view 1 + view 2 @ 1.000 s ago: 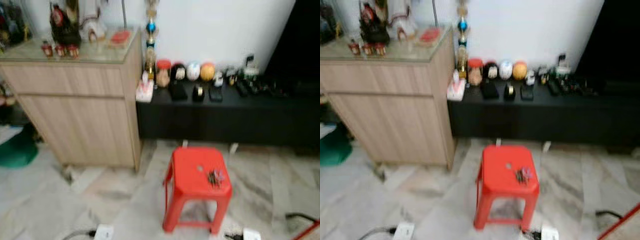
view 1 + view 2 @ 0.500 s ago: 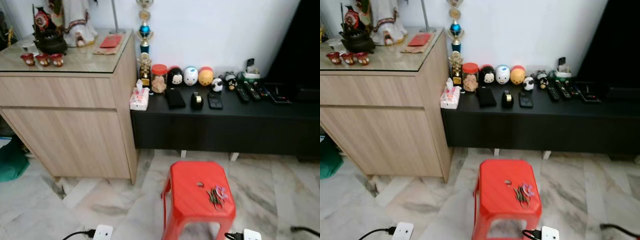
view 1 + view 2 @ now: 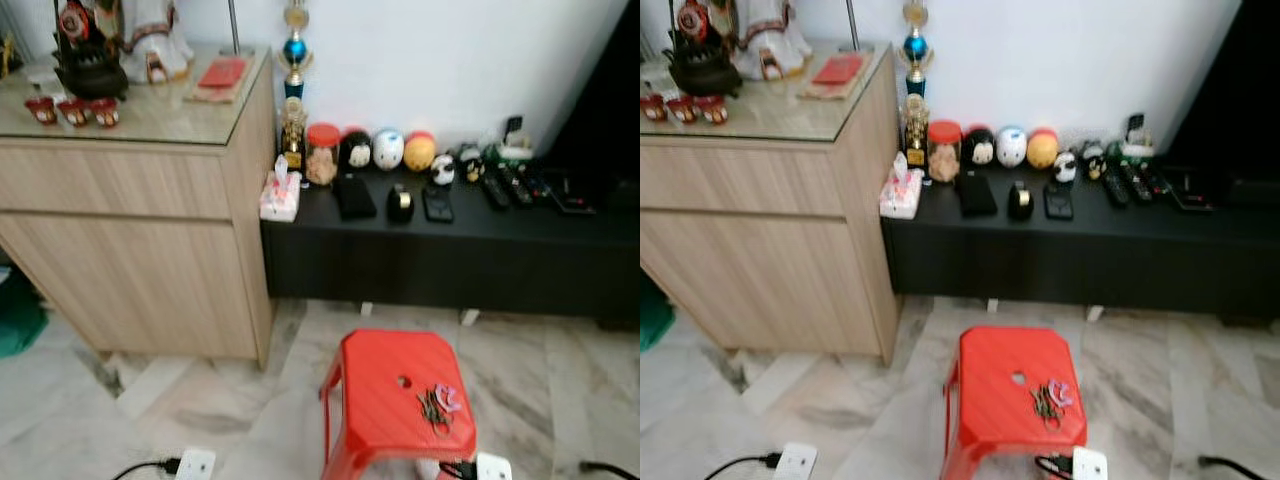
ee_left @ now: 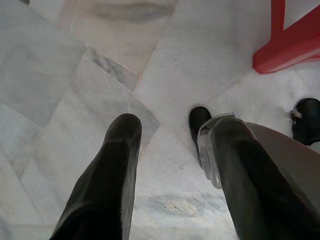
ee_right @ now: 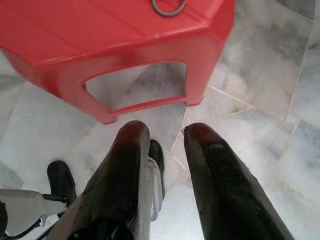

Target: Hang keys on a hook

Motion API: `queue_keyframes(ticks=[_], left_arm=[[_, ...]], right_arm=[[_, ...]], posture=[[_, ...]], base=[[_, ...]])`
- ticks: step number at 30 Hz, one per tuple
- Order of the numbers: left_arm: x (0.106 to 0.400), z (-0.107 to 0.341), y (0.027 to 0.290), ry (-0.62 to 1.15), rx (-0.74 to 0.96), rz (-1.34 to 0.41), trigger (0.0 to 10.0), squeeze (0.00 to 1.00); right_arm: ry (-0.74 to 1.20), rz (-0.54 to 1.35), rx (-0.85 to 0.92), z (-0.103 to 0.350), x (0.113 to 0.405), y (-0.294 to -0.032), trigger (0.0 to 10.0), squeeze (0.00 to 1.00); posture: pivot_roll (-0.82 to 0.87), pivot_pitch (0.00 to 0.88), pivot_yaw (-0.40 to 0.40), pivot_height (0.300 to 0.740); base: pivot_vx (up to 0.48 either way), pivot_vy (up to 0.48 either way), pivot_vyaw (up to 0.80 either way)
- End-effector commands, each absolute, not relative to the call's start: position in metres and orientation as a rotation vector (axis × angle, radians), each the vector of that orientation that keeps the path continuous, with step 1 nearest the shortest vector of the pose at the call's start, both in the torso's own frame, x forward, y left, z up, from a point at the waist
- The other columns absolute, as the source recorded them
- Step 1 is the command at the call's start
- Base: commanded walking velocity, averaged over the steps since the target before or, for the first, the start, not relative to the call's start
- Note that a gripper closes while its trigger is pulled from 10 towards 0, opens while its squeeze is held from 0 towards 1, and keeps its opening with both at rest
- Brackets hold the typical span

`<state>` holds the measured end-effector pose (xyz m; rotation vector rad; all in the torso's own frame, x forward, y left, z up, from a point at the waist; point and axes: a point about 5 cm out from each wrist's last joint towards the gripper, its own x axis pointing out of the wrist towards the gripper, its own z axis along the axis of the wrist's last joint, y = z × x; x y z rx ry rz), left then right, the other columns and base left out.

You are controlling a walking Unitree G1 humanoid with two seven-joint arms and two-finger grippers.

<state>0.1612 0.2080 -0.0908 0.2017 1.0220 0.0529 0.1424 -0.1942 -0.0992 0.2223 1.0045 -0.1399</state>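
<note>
On top of the red plastic stool (image 3: 398, 405), near its front right corner, the keys (image 3: 437, 403) are lying in a small bunch w/ a pinkish tag, just beside the round hole in the seat. Stool is standing on the marble floor (image 3: 210, 400) in front of a low black counter (image 3: 450, 225) that's running along the white wall. That counter is carrying a row of round character toys (image 3: 388, 150), a red-lidded jar (image 3: 322, 155), a tissue box (image 3: 280, 195) at its left end, plus some remotes (image 3: 500, 185) further right. Left of it a taller wood cabinet (image 3: 140, 220) w/ a glass top is holding small red cups (image 3: 70, 110) and a figurine; a trophy (image 3: 292, 90) is standing between cabinet and counter.

Both arms are hanging low. Left gripper (image 4: 172, 150) is pointing down at the floor, jaws apart, w/ a stool leg near it. Right gripper (image 5: 161, 140) is hanging just beside the stool's edge, jaws slightly apart, gripping nothing; a metal key ring (image 5: 169, 7) is showing on the seat edge above it. White parts of the grippers are showing either side of the stool.
</note>
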Motion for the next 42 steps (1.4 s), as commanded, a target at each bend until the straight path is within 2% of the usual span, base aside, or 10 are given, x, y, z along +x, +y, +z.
queue_keyframes(ticks=[1, 9, 17, 29, 34, 35, 36, 39, 42], left_arm=[[0.154, -0.094, 0.208, 1.055, 0.207, 0.044, 10.0, 0.00], [0.160, -0.093, 0.199, 1.055, 0.196, 0.037, 10.0, 0.00], [0.145, -0.098, 0.204, 1.063, 0.194, 0.059, 10.0, 0.00], [0.145, -0.097, 0.204, 1.025, 0.187, 0.075, 10.0, 0.00], [0.173, -0.082, 0.206, 0.859, 0.248, 0.064, 10.0, 0.00], [0.198, -0.066, 0.208, 0.709, 0.267, 0.085, 10.0, 0.00], [0.198, -0.066, 0.208, 0.709, 0.267, 0.085, 10.0, 0.00], [0.232, -0.034, 0.213, 0.477, 0.326, 0.122, 10.0, 0.00], [0.252, -0.008, 0.214, 0.295, 0.334, 0.144, 10.0, 0.00]], right_arm=[[1.007, -0.138, 0.215, -0.099, 0.141, -0.195, 10.0, 0.00], [1.013, -0.136, 0.207, -0.100, 0.139, -0.195, 10.0, 0.00], [0.938, -0.123, 0.199, -0.097, 0.142, -0.196, 10.0, 0.00], [0.865, -0.070, 0.156, -0.093, 0.145, -0.197, 10.0, 0.00], [0.789, -0.018, 0.067, -0.087, 0.151, -0.197, 10.0, 0.00], [0.770, -0.032, 0.093, -0.087, 0.151, -0.198, 10.0, 0.00], [0.770, -0.032, 0.093, -0.087, 0.151, -0.198, 10.0, 0.00], [0.748, -0.017, 0.092, -0.085, 0.151, -0.199, 10.0, 0.00], [0.724, 0.003, 0.085, -0.083, 0.152, -0.199, 10.0, 0.00]], posture=[[0.02, 0.000, -0.053, 0.722], [0.03, 0.000, -0.059, 0.722], [0.02, 0.000, -0.061, 0.722], [0.03, 0.000, -0.070, 0.722], [0.02, 0.000, -0.067, 0.722], [0.01, 0.000, -0.069, 0.722], [0.01, 0.000, -0.069, 0.722], [0.03, 0.000, -0.081, 0.722], [0.03, 0.000, -0.083, 0.722]], base=[[0.000, -0.349, 0.00], [0.000, -0.350, 0.00], [0.000, 0.000, 0.00], [0.000, 0.000, 0.00], [0.000, 0.000, 0.00], [0.000, 0.000, 0.00], [0.000, 0.000, 0.00], [0.000, 0.000, 0.00], [0.000, 0.000, 0.00]])
